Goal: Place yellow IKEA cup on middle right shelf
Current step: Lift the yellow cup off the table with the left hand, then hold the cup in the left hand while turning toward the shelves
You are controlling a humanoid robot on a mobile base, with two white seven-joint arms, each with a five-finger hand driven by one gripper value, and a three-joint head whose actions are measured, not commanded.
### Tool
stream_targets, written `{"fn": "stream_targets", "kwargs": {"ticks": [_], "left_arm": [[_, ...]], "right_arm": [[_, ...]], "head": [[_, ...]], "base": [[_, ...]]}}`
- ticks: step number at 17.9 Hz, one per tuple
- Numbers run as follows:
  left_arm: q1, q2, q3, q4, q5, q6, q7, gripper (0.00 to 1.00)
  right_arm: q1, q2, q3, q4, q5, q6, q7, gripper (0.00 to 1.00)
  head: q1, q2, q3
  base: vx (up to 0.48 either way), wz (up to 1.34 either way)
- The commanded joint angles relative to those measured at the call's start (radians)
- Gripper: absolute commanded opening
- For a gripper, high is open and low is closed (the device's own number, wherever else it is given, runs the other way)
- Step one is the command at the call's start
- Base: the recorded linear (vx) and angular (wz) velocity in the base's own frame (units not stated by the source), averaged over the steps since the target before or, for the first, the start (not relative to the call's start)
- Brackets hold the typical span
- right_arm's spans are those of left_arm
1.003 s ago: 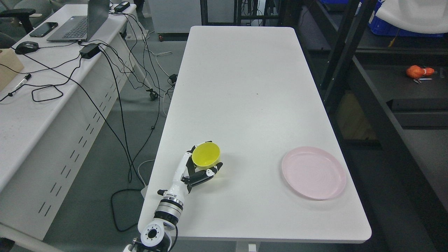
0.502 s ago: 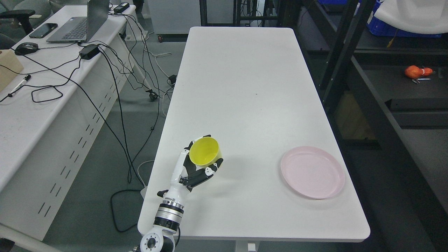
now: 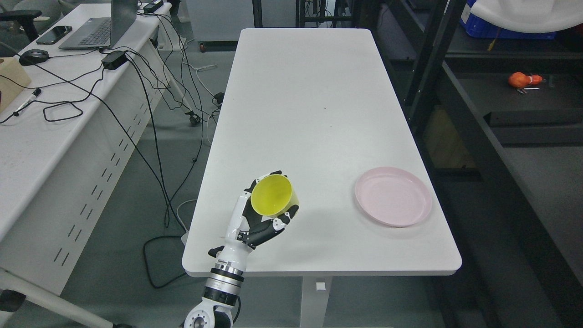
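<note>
Cup: a small yellow plastic cup [image 3: 272, 197], round and open-mouthed, tilted so its mouth faces up and toward the camera, with its empty inside in plain sight. It sits at about 7 o'clock on the bench top, near the front left corner, and appears raised off the surface.
Left robot hand: the white-and-black left robot hand [image 3: 261, 217] comes in from the bottom edge at about 7 o'clock on a silver-ringed wrist. It has closed around the yellow plastic cup: dark fingers [image 3: 278, 223] curl under and across the cup's near side, and other fingertips show at the rim's far left edge.
Right robot hand: none shows in the head view.
Bench: a long white rectangular bench [image 3: 314, 105] with rounded corners, running away from the camera; its middle and far end carry nothing.
Plate: a pale pink round plastic plate [image 3: 393, 196] lies flat on the bench at about 4 o'clock, well apart from the cup and near the right edge.
Shelf: a dark metal shelf frame [image 3: 455, 105] stands just beside the bench's right edge, at 3 o'clock. A small orange object [image 3: 519, 80] lies on one of its levels toward 2 o'clock.
Side desk: a second white desk [image 3: 41, 136] at 9 to 10 o'clock holds a grey laptop [image 3: 98, 29], a black phone [image 3: 53, 34], a black mouse [image 3: 33, 56] and loose black cables [image 3: 136, 91].
</note>
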Motion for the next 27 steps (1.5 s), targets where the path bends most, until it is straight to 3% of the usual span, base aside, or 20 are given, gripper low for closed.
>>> {"fn": "stream_targets", "kwargs": {"ticks": [1, 27], "left_arm": [[0.004, 0.017, -0.021, -0.07, 0.001, -0.005, 0.0, 0.0], [0.003, 0.017, -0.03, -0.112, 0.001, -0.005, 0.0, 0.0]], "right_arm": [[0.011, -0.017, 0.017, 0.0, -0.025, 0.0, -0.215, 0.99], [0.011, -0.017, 0.017, 0.0, -0.025, 0.0, -0.215, 0.99]], "head": [[0.0, 0.0, 0.0], [0.0, 0.0, 0.0]], "base": [[-0.213, -0.14], [-0.212, -0.11]]}}
